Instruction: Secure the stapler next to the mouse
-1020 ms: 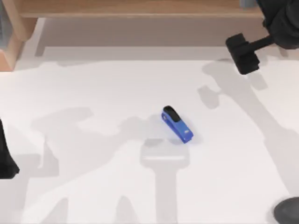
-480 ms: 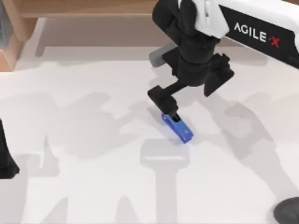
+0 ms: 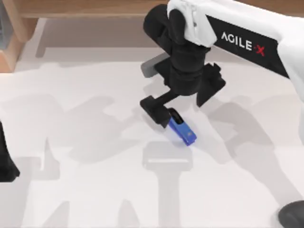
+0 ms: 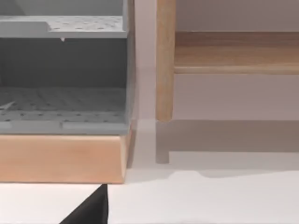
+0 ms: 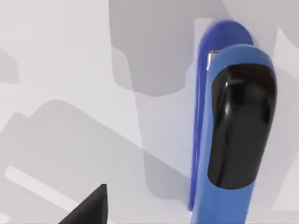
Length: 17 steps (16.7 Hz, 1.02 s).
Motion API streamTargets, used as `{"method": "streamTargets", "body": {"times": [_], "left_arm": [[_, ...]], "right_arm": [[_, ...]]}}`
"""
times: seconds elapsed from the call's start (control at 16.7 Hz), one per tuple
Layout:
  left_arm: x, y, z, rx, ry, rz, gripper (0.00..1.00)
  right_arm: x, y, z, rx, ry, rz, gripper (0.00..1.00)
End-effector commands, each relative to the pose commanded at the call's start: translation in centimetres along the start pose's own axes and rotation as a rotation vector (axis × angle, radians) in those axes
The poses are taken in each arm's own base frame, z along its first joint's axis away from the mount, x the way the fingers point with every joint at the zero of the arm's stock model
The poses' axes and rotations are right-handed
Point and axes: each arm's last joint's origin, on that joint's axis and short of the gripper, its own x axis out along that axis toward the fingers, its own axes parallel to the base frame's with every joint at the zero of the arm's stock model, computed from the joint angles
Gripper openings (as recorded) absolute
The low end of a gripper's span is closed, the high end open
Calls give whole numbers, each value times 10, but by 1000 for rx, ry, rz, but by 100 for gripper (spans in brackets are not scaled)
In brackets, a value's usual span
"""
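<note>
Stapler (image 3: pixel 181 128) lies flat near the middle of the white table (image 3: pixel 95 190), with the right gripper (image 3: pixel 164 114) low over its black-capped end.

Going left to right in the top view: the left arm sits parked at the table's left edge, and whether its fingers are open or closed cannot be told. The right arm reaches in from the upper right, wrist bent downward. One dark finger (image 3: pixel 153 108) stands just left of the stapler's black cap, apart from it; the other shows to the right of the wrist, so the fingers are open. The blue body runs diagonally toward the lower right. The mouse (image 3: pixel 292 216) rests well apart at the table's lower right corner.
</note>
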Motion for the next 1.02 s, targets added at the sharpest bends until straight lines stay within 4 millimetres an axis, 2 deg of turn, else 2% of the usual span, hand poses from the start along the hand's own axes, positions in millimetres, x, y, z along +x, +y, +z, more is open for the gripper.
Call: {"method": "streamTargets", "body": {"times": [0.18,0.54,0.72,1.02], "left_arm": [[0,0,0,0,0,0,100],[0,0,0,0,0,0,100],[0,0,0,0,0,0,100],[0,0,0,0,0,0,100]], "right_arm": [[6,-1,0,0,5,0,100],[49,0,0,0,-1,0,100],[50,0,0,0,0,0,100],[50,0,0,0,0,0,62]]}}
